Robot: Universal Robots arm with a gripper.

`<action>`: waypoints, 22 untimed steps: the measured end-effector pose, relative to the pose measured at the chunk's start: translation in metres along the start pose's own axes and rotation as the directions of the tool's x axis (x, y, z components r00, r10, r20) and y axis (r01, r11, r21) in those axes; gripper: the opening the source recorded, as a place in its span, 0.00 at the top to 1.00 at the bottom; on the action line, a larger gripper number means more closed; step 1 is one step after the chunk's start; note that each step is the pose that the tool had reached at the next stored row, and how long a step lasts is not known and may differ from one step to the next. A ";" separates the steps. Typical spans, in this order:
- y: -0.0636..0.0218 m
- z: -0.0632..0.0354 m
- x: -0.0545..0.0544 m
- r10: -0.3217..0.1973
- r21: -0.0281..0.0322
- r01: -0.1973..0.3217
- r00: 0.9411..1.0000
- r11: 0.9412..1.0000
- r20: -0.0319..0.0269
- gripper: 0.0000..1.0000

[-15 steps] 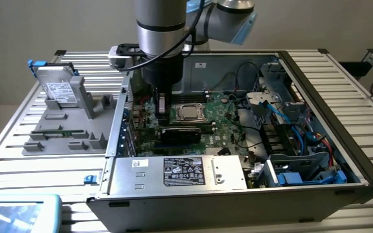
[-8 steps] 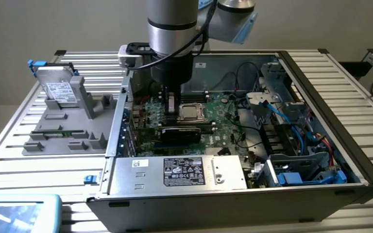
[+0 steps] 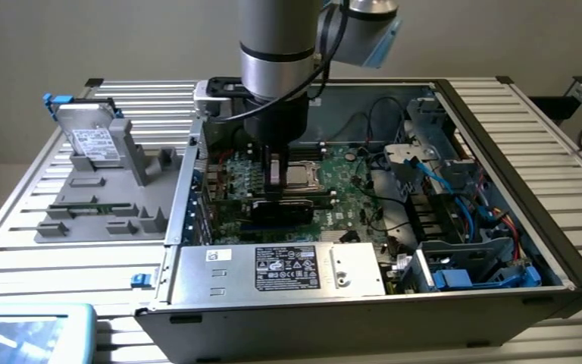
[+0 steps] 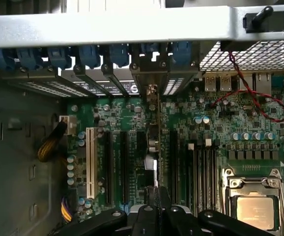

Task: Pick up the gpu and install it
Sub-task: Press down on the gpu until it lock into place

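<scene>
The gpu (image 4: 156, 147) shows edge-on in the wrist view as a thin dark card standing upright over the green motherboard (image 4: 132, 118), in line with a long black expansion slot; its silvery bracket end (image 4: 152, 91) sits against the rear slot openings. My gripper (image 4: 156, 209) is shut on the card's upper edge. In the exterior view the gripper (image 3: 279, 173) reaches down inside the open computer case (image 3: 533, 197), and the gpu (image 3: 289, 206) appears as a black block low against the board. Whether the card's connector is seated in the slot is hidden.
A white slot (image 4: 89, 162) and other black slots lie beside the card. The CPU socket (image 4: 256, 209) and memory slots (image 4: 201, 172) are close by. A power supply (image 3: 281, 269), a drive cage (image 3: 473, 265) and cables (image 3: 442, 174) crowd the case. A grey fixture (image 3: 99, 205) holds a hard drive (image 3: 97, 142).
</scene>
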State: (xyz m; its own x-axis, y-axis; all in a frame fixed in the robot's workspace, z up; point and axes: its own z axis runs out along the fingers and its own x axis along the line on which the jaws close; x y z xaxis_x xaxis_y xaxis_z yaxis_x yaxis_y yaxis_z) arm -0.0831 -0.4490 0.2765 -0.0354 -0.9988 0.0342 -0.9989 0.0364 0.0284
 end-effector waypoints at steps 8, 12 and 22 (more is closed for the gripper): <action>-0.0007 0.0062 0.002 0.006 -0.002 -0.006 1.000 1.000 0.026 0.88; -0.0006 0.0031 0.004 0.013 -0.008 -0.012 0.999 1.000 0.031 0.88; 0.0007 -0.0155 0.005 0.020 -0.031 -0.019 0.999 0.999 0.029 0.88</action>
State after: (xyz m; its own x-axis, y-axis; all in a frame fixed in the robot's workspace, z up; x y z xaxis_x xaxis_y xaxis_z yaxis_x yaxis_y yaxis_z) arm -0.0835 -0.4534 0.2922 -0.0565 -0.9984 0.0053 -0.9967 0.0567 0.0588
